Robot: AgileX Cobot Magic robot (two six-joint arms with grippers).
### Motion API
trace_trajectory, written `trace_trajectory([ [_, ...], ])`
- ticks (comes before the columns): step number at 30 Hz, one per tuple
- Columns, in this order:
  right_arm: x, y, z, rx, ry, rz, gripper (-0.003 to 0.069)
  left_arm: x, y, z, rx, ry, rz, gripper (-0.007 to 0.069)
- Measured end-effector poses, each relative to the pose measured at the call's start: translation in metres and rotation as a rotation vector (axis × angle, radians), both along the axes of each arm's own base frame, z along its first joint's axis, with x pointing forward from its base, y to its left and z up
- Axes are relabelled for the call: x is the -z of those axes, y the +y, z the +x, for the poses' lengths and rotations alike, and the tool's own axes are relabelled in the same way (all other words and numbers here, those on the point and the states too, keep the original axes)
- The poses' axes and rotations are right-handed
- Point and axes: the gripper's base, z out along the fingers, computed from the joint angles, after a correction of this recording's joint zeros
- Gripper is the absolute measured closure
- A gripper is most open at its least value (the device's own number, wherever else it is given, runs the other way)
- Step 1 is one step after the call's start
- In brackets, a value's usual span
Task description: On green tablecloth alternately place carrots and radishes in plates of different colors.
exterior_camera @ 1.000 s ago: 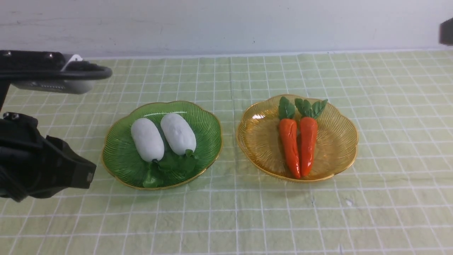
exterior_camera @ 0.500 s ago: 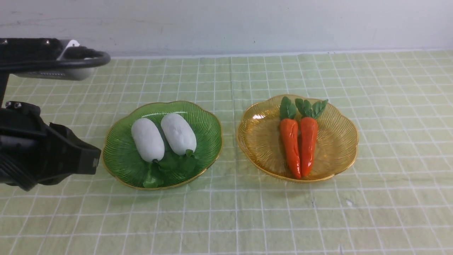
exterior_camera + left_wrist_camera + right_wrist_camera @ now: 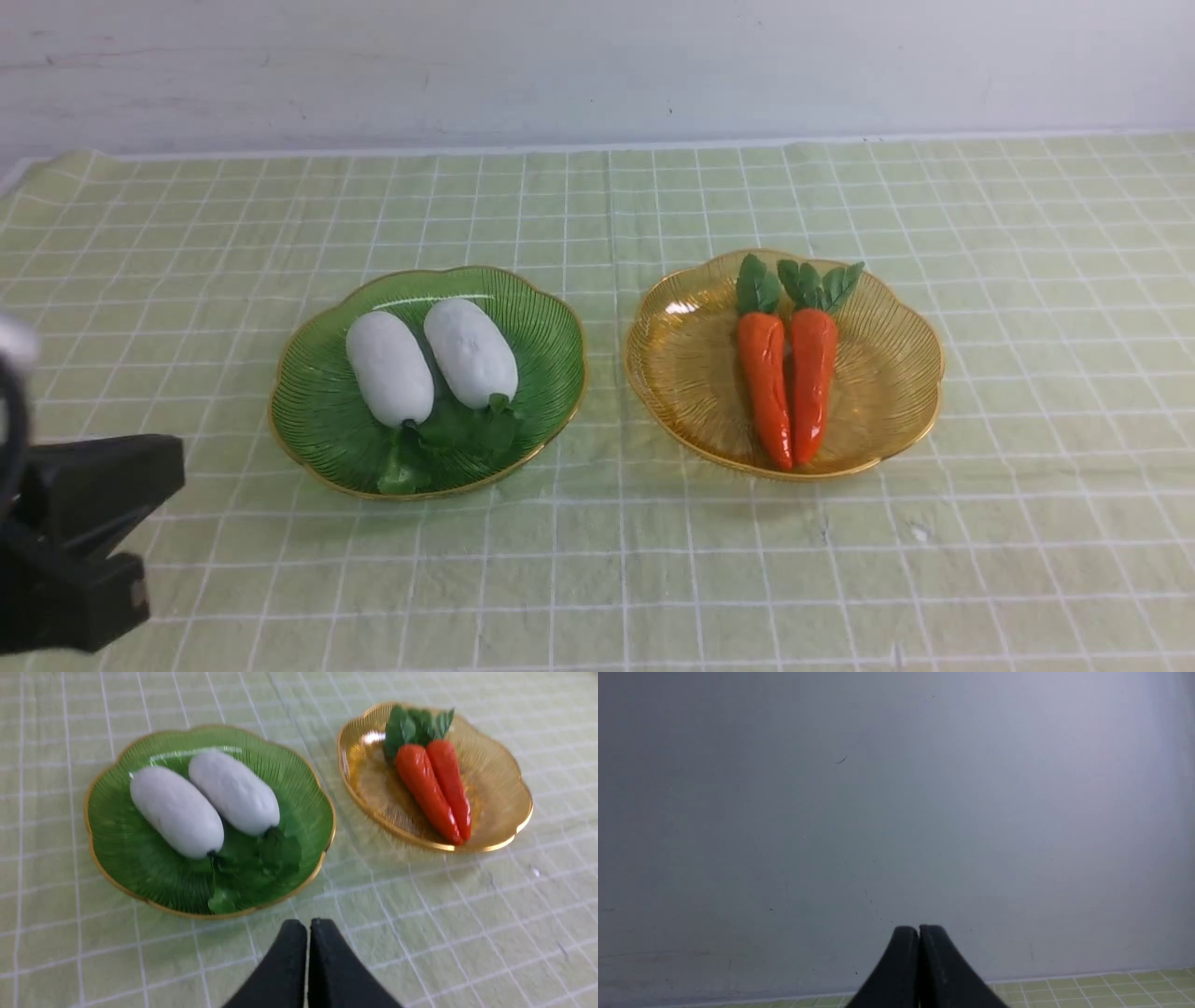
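Observation:
Two white radishes [image 3: 389, 368] [image 3: 470, 353] lie side by side in the green plate [image 3: 541, 322], their leaves toward the near rim; the left wrist view shows them too [image 3: 176, 811] [image 3: 233, 792]. Two orange carrots [image 3: 765, 386] [image 3: 813, 384] lie together in the amber plate [image 3: 896, 373], leaf tops pointing away; they also appear in the left wrist view [image 3: 424, 792]. Both plates rest on the green tablecloth [image 3: 597, 569]. My left gripper [image 3: 308, 926] is shut and empty, hovering short of the green plate's near rim [image 3: 322, 826]. My right gripper [image 3: 919, 930] is shut and empty, facing the wall.
A grey-white wall [image 3: 597, 65] bounds the cloth's far edge. The left arm's black body [image 3: 75, 541] sits at the lower left corner of the front view. The cloth's far left corner [image 3: 56, 168] is slightly lifted.
The left arm has pulled back and down toward the lower left corner of the front view, uncovering the cloth's far left. Plates, radishes and carrots have not moved.

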Motion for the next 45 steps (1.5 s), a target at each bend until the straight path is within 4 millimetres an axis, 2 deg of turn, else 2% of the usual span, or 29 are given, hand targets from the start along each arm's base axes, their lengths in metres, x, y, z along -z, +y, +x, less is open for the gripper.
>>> trace_trajectory([
  [4,0.0,0.0,0.0,-0.001,0.002,0.0,0.0674,0.007,0.007,-0.021,-0.017,-0.127,-0.037,0.0632],
  [9,0.0,0.0,0.0,-0.001,0.002,0.0,0.0674,0.012,0.011,-0.035,-0.02,-0.184,-0.052,0.0632],
  [13,0.0,0.0,0.0,-0.001,0.002,0.0,0.0674,0.014,0.011,-0.038,-0.019,-0.192,-0.05,0.0632],
  [21,0.0,0.0,0.0,-0.001,0.002,0.0,0.0674,0.019,0.015,-0.036,-0.013,-0.247,0.1,0.0632],
  [27,0.0,0.0,0.0,-0.001,0.002,-0.001,0.0674,0.056,0.023,-0.037,-0.13,-0.293,0.11,0.0632],
  [29,0.0,0.0,0.0,-0.001,0.002,-0.001,0.0674,0.085,0.027,-0.037,-0.193,-0.287,0.118,0.0632],
  [31,0.0,0.0,0.0,-0.001,0.002,-0.001,0.0674,0.097,0.029,-0.038,-0.219,-0.287,0.125,0.0632],
  [33,0.0,0.0,0.0,-0.001,0.003,-0.001,0.0674,0.127,0.032,-0.038,-0.256,-0.255,0.144,0.0632],
  [35,0.0,0.0,0.0,-0.001,0.003,-0.001,0.0674,0.146,0.033,-0.039,-0.274,-0.227,0.155,0.0632],
  [39,0.0,0.0,0.0,-0.001,0.004,-0.001,0.0674,0.158,0.033,-0.041,-0.272,-0.149,0.178,0.0632],
  [45,0.0,0.0,0.0,-0.002,0.005,-0.001,0.0674,0.16,0.033,-0.042,-0.27,-0.135,0.182,0.0632],
])
